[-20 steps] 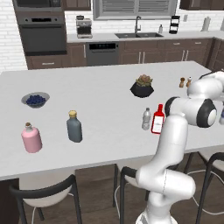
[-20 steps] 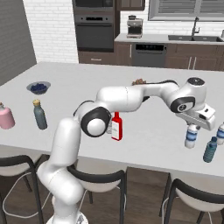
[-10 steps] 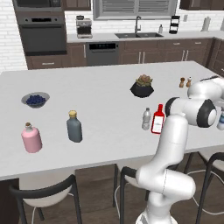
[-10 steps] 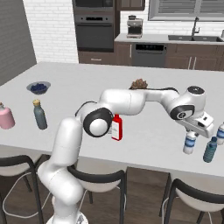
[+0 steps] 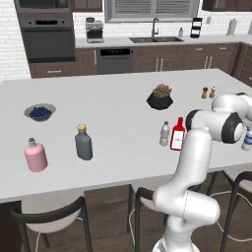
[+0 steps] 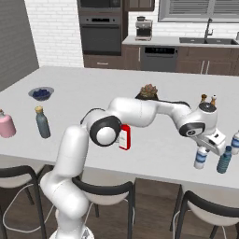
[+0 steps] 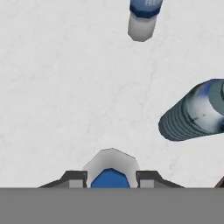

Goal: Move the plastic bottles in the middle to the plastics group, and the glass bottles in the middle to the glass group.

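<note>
The gripper [image 7: 110, 178] is pinching a blue-labelled water bottle [image 6: 201, 157] between nearly closed fingers [image 7: 75, 179] at the right end of the counter [image 5: 118, 113], its base on or just above the surface (contact is unclear), beside two other blue-labelled bottles [image 6: 224, 160]. Mid-counter, the red bottle [image 5: 177, 134] and a clear greyish bottle [image 5: 164, 134] are standing side by side, while the pink bottle [image 5: 35, 155] and dark grey bottle [image 5: 83, 142] are sitting far left.

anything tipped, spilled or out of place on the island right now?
Nothing stands out. Every bottle stands upright: the pink bottle, dark grey bottle, red bottle and the small clear bottle beside it. The gripper is closed on a blue-label bottle, upright by the plastics group. No spills.
</note>
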